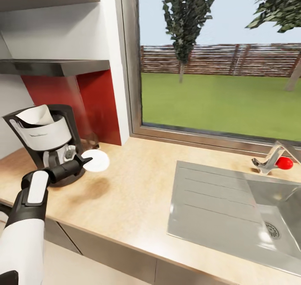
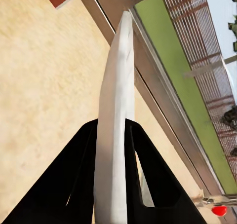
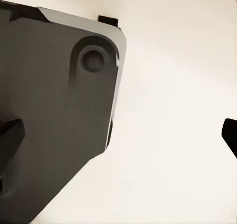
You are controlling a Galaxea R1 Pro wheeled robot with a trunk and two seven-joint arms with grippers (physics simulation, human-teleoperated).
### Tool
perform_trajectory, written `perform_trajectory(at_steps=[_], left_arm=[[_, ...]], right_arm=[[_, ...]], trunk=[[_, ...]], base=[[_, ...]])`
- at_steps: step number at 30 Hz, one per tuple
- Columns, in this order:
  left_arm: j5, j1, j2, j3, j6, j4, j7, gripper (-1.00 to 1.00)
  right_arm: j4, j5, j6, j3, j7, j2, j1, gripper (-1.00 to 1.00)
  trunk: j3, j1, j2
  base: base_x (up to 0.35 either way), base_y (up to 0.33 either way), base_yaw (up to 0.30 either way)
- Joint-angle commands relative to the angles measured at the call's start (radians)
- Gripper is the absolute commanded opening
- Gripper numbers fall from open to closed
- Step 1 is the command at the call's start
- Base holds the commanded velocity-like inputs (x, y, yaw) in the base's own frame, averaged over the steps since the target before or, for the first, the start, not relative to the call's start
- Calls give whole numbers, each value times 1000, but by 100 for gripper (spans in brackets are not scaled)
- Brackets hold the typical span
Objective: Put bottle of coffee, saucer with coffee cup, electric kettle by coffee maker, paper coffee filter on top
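The left end effector (image 1: 85, 161) is clamped on the rim of a white saucer (image 1: 97, 160), its black fingers (image 2: 148, 174) pressed to either face of the disc in the left wrist view. The saucer hangs just above the worktop (image 1: 138, 193), just beside the coffee maker (image 1: 48, 145) on the side toward the window. The coffee maker stands on the worktop with a white paper coffee filter (image 1: 38, 114) sitting in its top. Behind the coffee maker is a red wall panel (image 1: 90, 105) under a grey shelf (image 1: 54, 66). Well apart from the coffee maker, a steel sink (image 1: 234, 209) is set into the pale wood worktop, with a tap (image 1: 271, 157) and a red knob (image 1: 284, 163). The window (image 1: 221, 59) looks onto lawn, a fence and trees. The right end effector's state cannot be told from the right wrist view, where a dark housing (image 3: 54, 115) sits against a pale surface.
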Motion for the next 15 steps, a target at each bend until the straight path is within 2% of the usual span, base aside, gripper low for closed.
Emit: perform_trajectory(at_steps=[1, 5, 15], left_arm=[[-9, -1, 0, 2, 4, 1, -9, -100], [-8, 0, -1, 1, 4, 1, -9, -100], [-9, 0, -3, -1, 2, 1, -9, -100]], right_arm=[[-3, 6, 1, -6, 7, 1, -1, 100], [-3, 6, 1, -6, 7, 1, 0, 100], [-3, 6, -2, -7, 4, 1, 0, 100]], trunk=[[-2, 1, -2], [-2, 1, -2], [-2, 1, -2]], base=[[-8, 189, 0], [-3, 75, 0], [0, 2, 0]])
